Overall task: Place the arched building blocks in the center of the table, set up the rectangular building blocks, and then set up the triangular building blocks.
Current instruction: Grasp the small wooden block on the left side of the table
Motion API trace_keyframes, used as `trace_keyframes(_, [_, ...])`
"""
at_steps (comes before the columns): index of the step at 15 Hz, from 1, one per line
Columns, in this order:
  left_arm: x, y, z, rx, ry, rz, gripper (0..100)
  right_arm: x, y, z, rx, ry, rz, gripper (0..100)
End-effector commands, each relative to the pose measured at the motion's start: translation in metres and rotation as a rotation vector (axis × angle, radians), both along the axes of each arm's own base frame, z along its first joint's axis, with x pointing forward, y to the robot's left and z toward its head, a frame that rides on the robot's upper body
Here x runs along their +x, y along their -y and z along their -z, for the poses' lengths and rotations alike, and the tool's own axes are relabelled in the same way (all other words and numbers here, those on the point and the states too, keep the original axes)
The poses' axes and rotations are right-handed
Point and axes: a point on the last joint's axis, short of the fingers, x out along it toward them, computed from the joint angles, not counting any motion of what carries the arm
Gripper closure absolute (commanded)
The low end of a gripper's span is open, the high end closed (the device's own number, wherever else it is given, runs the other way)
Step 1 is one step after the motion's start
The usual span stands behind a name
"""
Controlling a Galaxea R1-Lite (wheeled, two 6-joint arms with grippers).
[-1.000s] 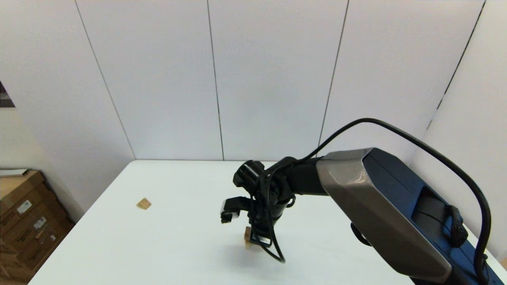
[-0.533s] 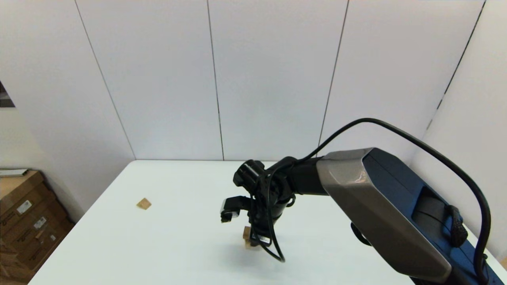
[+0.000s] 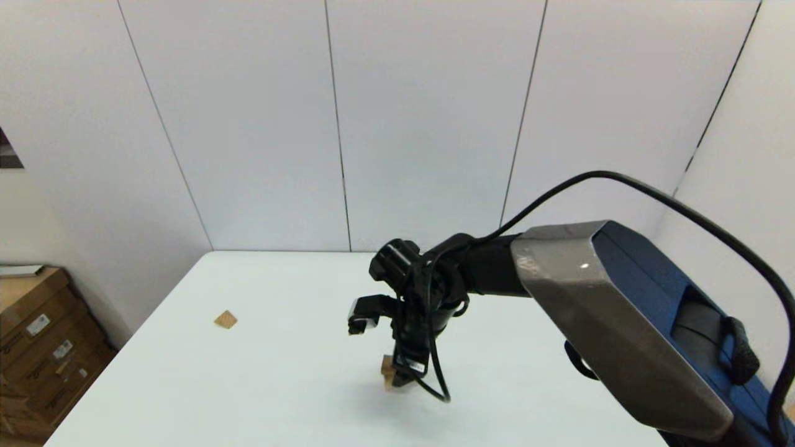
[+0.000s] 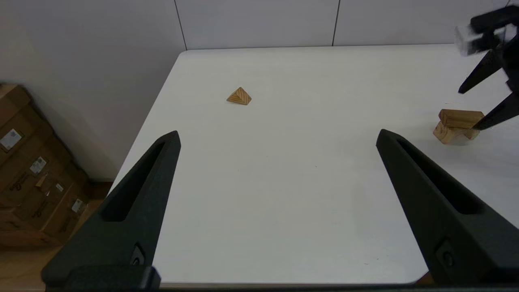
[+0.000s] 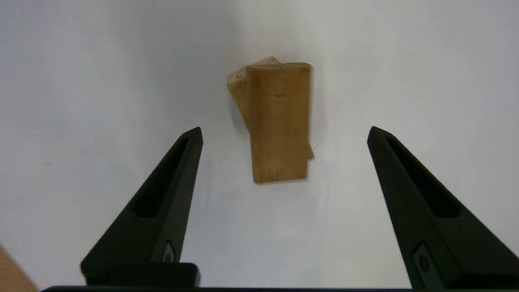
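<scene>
Rectangular block (image 5: 279, 121) sits on the arch (image 4: 449, 133) mid-surface, so right gripper (image 5: 284, 132), fingers wide and empty, should probably lift straight up, no nudging the stack.

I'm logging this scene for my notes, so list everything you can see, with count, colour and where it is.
rectangular block: one, light brown, lying on top of the arch near the table's middle.
arched block: one, light wood, under the rectangular block.
triangular block: one, tan, alone toward the table's left side.
table: one, white.
cardboard boxes: several, brown, on the floor left of the table.
right gripper: black, open, above the stacked blocks.
left gripper: black, open, over the table's near edge.
</scene>
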Motion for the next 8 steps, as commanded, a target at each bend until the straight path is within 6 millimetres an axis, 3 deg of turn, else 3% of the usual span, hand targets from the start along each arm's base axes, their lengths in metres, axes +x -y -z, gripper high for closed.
trace_keyframes(1, [0.0,0.0,0.0,0.0,-0.003,0.0,0,-0.011,0.034,-0.096,0.127,0.076,0.125,0])
trace_keyframes(5, [0.0,0.0,0.0,0.0,-0.003,0.0,0,-0.07,0.096,-0.214,0.293,0.14,0.306,0])
trace_keyframes(7, [0.0,0.0,0.0,0.0,-0.003,0.0,0,-0.118,0.136,-0.26,0.342,0.141,0.374,0])
trace_keyframes(8, [0.0,0.0,0.0,0.0,-0.003,0.0,0,-0.153,0.163,-0.283,0.372,0.142,0.416,0])
